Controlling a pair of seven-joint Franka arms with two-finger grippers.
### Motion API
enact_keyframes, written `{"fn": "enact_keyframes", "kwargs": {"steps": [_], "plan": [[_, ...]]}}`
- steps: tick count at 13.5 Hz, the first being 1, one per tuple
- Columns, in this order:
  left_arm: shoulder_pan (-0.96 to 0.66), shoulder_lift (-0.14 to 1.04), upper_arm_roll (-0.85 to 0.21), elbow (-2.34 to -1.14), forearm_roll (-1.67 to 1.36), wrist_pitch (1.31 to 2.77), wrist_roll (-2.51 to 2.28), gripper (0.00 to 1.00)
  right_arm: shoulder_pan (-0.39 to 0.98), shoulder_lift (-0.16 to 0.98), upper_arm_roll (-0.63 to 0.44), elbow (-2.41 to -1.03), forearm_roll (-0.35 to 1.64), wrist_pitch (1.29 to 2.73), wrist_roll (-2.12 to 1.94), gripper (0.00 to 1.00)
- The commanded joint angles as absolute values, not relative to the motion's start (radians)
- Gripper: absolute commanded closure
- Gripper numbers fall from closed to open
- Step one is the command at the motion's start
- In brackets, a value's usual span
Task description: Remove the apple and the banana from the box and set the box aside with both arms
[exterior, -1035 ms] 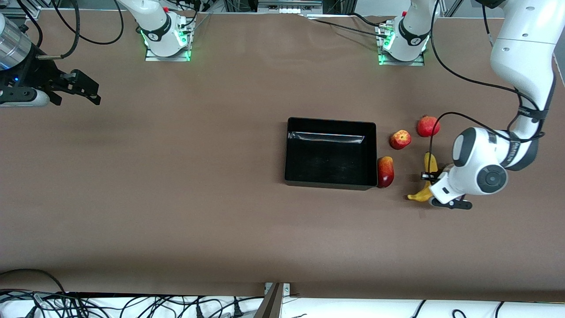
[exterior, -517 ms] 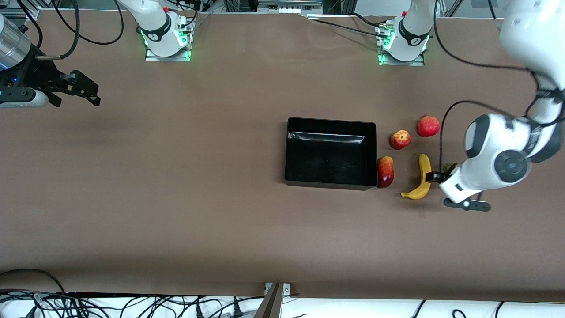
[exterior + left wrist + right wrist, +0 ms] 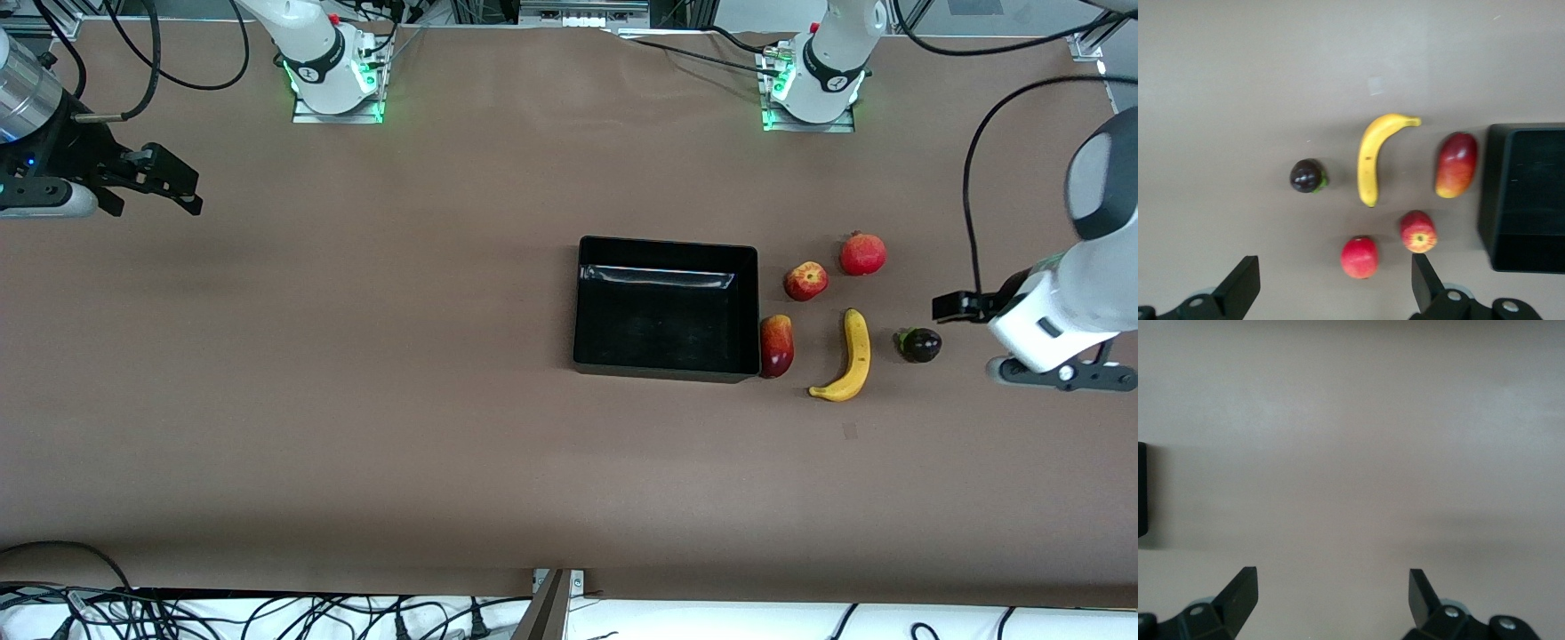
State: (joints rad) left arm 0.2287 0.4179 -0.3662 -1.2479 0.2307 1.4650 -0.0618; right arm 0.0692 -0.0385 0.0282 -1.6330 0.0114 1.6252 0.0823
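Banana (image 3: pixel 850 357) lies on the counter (image 3: pixel 356 400) beside the black box (image 3: pixel 665 308). Left pincer (image 3: pixel 1331 293) hangs spread and empty above the fruits; right pincer (image 3: pixel 164 178) waits spread, empty, over bare counter.

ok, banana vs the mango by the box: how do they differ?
Banana: all yellow, long and curved, lying free on the table with a gap to the black box. Mango: red fading to yellow, a stubby oval, right up against the box wall. Both lie flat on the table outside the box, neither held.
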Motion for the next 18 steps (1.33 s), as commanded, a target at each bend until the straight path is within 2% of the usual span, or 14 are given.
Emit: {"fn": "enact_keyframes", "kwargs": {"steps": [1,2,4,7,12,18], "plan": [[0.111,0.251,-0.177,-1.418,0.094,1.534,-0.101,0.00,0.060,-0.035,0.032,-1.620,0.029,1.615,0.095,0.00],[0.062,0.173,-0.087,-1.533,0.021,1.610,-0.113,0.00,0.060,-0.035,0.032,-1.620,0.029,1.618,0.095,0.00],[0.035,0.045,-0.043,-1.729,0.005,1.779,-0.115,0.00,0.060,-0.035,0.034,-1.620,0.029,1.617,0.095,0.00],[-0.014,-0.067,-0.032,-1.837,0.041,1.815,-0.103,0.00,0.060,-0.035,0.035,-1.620,0.029,1.614,0.095,0.00],[-0.014,-0.046,-0.084,-1.835,0.100,1.801,-0.104,0.00,0.060,-0.038,0.035,-1.621,0.029,1.609,0.094,0.00],[0.002,-0.032,-0.081,-1.809,0.097,1.789,-0.086,0.00,0.060,-0.040,0.035,-1.621,0.029,1.600,0.095,0.00]]}}
